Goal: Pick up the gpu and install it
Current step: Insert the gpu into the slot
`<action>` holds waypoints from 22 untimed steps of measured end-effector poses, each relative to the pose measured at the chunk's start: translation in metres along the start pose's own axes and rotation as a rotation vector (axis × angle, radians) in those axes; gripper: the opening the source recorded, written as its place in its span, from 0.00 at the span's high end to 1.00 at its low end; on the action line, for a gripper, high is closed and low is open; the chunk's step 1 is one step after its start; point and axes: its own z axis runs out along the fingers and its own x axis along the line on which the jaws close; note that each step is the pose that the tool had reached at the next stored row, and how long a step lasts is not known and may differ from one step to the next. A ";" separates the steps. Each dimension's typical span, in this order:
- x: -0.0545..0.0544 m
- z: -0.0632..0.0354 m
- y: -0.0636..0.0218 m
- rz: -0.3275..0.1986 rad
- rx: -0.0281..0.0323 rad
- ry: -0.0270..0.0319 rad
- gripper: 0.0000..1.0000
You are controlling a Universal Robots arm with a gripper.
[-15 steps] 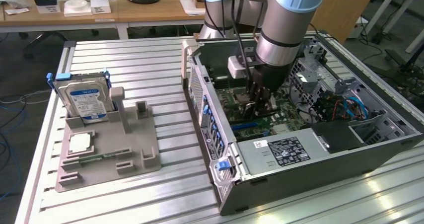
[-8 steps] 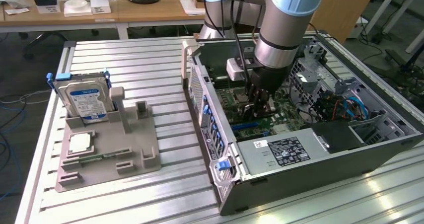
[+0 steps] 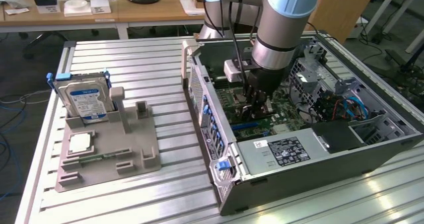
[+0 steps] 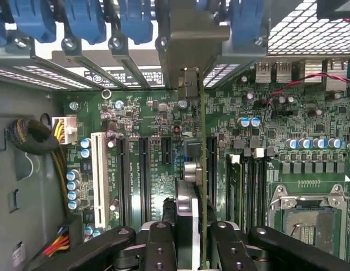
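The open computer case is laid on the slotted bench. Inside it, over the motherboard, the gpu is held edge-on by the tool, clamped narrowly, above an expansion slot.

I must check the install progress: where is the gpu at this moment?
The gpu stands on edge between the fingers, over the motherboard slots inside the open case, toward the exterior view's right; its bracket meets the rear slot openings.
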 end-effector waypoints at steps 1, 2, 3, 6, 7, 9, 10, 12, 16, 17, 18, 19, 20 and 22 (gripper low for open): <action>0.000 0.0004 0.0003 0.000 0.0000 0.0000 0.72; 0.000 0.0010 0.0005 0.000 0.0001 -0.0001 0.72; 0.000 0.0016 0.0006 0.000 0.0000 0.0000 0.72; 0.000 0.0043 0.0008 0.000 0.0000 0.0001 0.72; 0.000 0.0053 0.0008 0.000 0.0000 0.0001 0.72; 0.000 0.0072 0.0008 0.000 0.0000 0.0000 0.72; 0.000 0.0081 0.0008 0.000 0.0000 0.0000 0.72; 0.000 0.0098 0.0009 0.000 0.0000 0.0000 0.72; 0.000 0.0133 0.0009 0.000 0.0000 0.0001 0.72; 0.000 0.0136 0.0009 0.000 -0.0001 0.0001 0.72; 0.000 0.0136 0.0010 0.000 -0.0001 0.0003 0.72; 0.000 0.0136 0.0010 0.000 -0.0001 0.0003 0.72; 0.000 0.0137 0.0009 0.000 -0.0001 0.0002 0.72; 0.000 0.0137 0.0009 0.000 0.0000 0.0001 0.72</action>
